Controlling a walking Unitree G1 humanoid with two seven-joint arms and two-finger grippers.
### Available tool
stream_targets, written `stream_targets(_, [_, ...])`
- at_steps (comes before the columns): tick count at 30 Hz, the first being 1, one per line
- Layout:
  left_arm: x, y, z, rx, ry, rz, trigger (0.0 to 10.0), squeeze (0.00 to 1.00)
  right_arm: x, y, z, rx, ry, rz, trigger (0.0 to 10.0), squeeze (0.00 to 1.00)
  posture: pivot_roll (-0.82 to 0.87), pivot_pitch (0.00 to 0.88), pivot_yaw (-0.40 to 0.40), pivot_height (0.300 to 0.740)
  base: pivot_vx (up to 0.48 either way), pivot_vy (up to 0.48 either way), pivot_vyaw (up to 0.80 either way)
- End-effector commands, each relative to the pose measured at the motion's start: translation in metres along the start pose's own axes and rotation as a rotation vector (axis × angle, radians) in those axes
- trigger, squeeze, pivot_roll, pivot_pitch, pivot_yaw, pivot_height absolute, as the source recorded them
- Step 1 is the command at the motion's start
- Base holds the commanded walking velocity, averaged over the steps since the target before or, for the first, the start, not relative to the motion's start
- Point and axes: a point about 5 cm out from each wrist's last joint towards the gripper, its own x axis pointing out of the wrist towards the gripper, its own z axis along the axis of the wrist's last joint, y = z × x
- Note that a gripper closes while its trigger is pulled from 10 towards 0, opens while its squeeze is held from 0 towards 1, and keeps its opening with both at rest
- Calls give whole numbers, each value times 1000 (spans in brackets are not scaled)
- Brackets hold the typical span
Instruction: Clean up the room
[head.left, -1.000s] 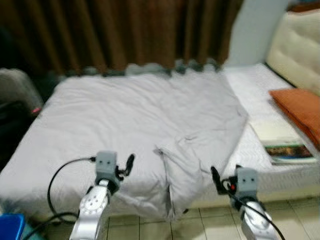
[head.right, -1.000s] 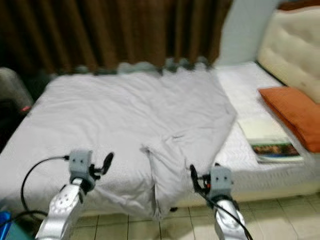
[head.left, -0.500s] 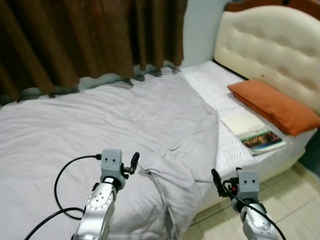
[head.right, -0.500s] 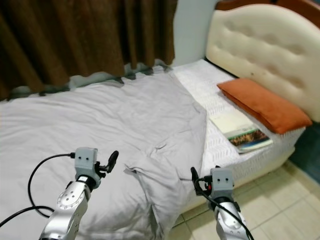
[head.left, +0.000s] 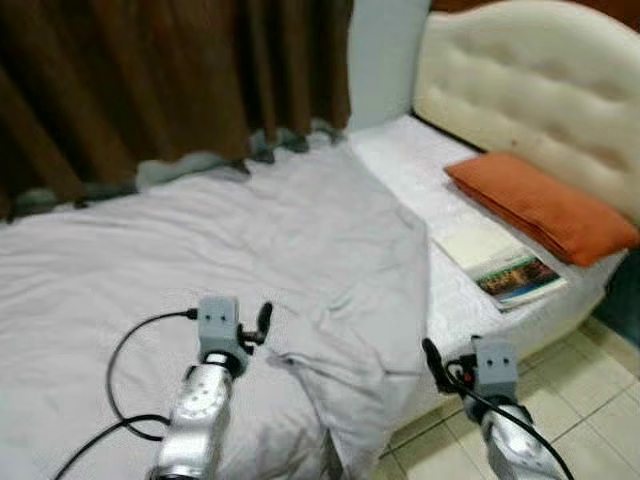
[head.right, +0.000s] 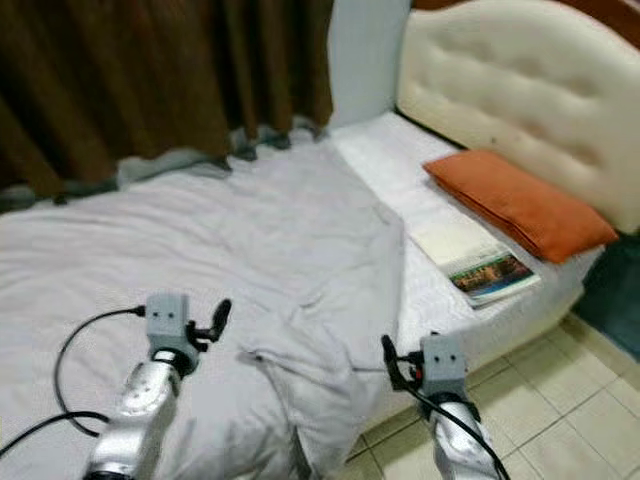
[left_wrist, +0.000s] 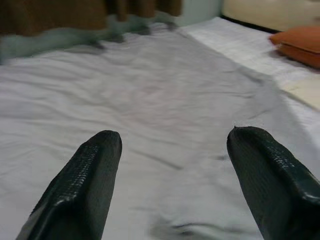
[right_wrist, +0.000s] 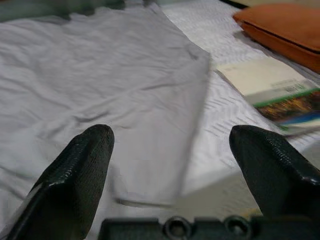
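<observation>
My left gripper (left_wrist: 167, 165) is released, fingers wide apart, hovering over the grey blanket (head.left: 250, 260) near the bed's (head.left: 420, 170) front edge. My right gripper (right_wrist: 175, 165) is also spread, nothing held, out past the bed edge above the tiled floor (head.left: 590, 380), facing the blanket's folded corner (head.left: 350, 390) that hangs off the side. The blanket is rumpled and covers most of the bed; white sheet is exposed on my right. A book (head.left: 505, 265) lies flat on that bare sheet, just beside an orange pillow (head.left: 545, 205). The pillow rests against the cream tufted headboard (head.left: 530, 90). Brown curtains (head.left: 150, 80) hang behind the bed's far side.
</observation>
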Motion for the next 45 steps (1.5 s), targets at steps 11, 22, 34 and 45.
stream_targets(11, [6,26,-20,-77,133,139,10000,0,-6,8,0,0,22,68,10000,0,-88,123,23,740,267,-188,303])
stream_targets(22, [47,32,-8,-417,211,205,10000,0,-70,22,-16,-58,146,210,10000,0,-294,418,-52,740,0,0,0])
stream_targets(34, [59,39,13,-561,135,269,10000,0,-120,46,-23,-25,230,247,10000,0,-323,530,-34,740,0,0,0])
stream_targets(45, [59,38,11,-764,108,281,10000,0,-117,43,-14,-279,93,317,10000,0,-366,570,-20,740,0,0,0])
